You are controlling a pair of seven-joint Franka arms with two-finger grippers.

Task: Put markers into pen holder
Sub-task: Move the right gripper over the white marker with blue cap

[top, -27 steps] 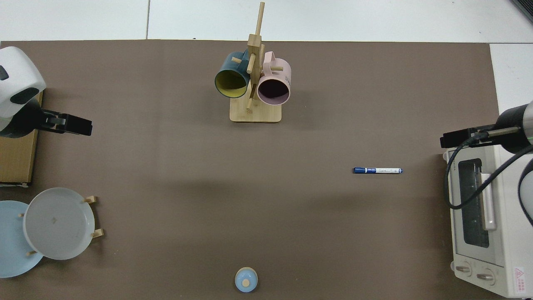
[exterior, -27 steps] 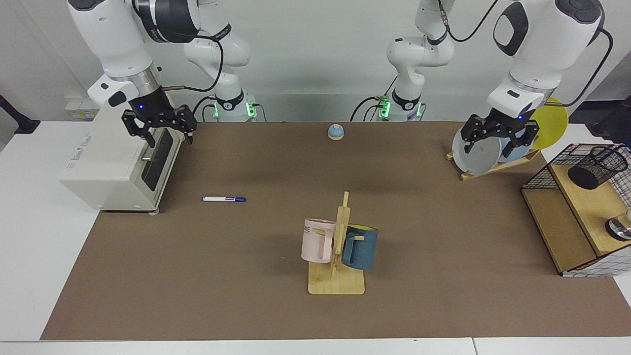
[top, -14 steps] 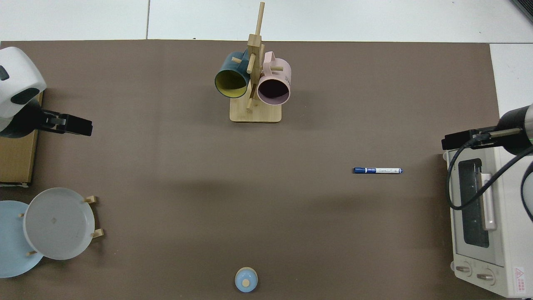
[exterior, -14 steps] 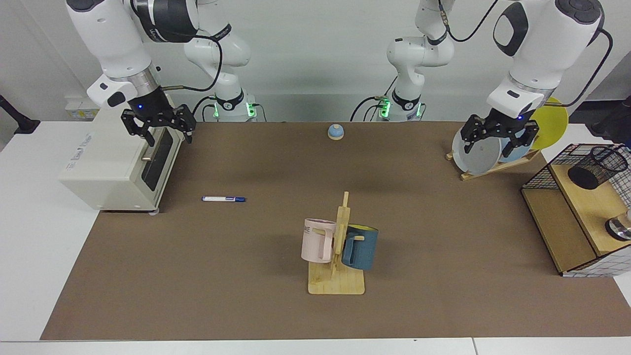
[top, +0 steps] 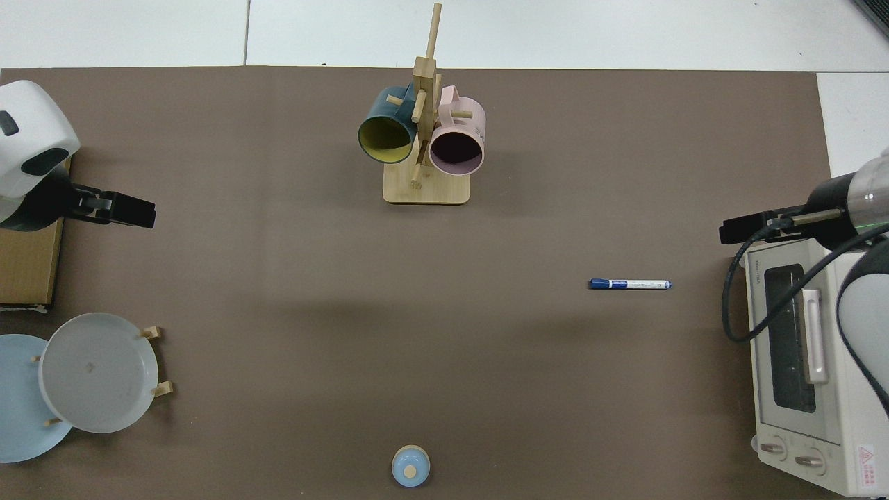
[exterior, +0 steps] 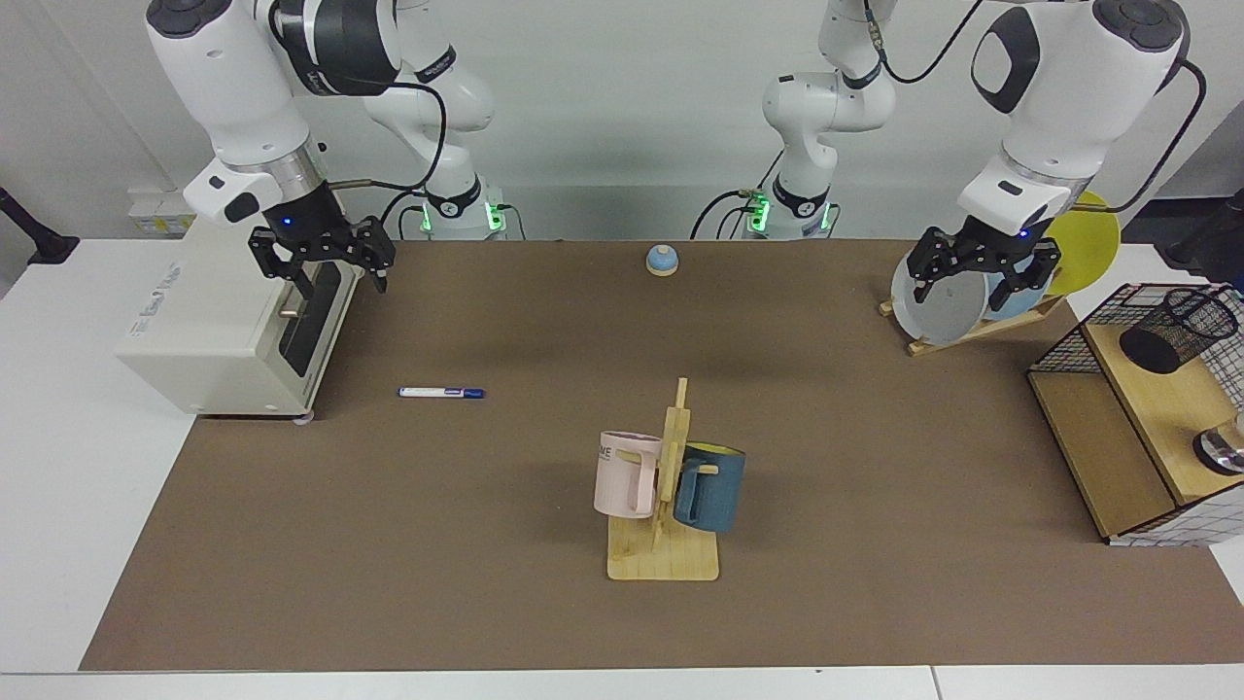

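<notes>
The pen holder (exterior: 1177,330) stands upright in the wire basket (exterior: 1059,352), marker (exterior: 440,393) on the worktop (exterior: 389,544), while the right gripper (exterior: 326,272) and left gripper (exterior: 980,275) hover with fingers spread, holding nothing.

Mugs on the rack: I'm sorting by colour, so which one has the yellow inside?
The dark blue mug; its inside shows yellow in the top view, while the pink mug beside it is dark inside.
</notes>
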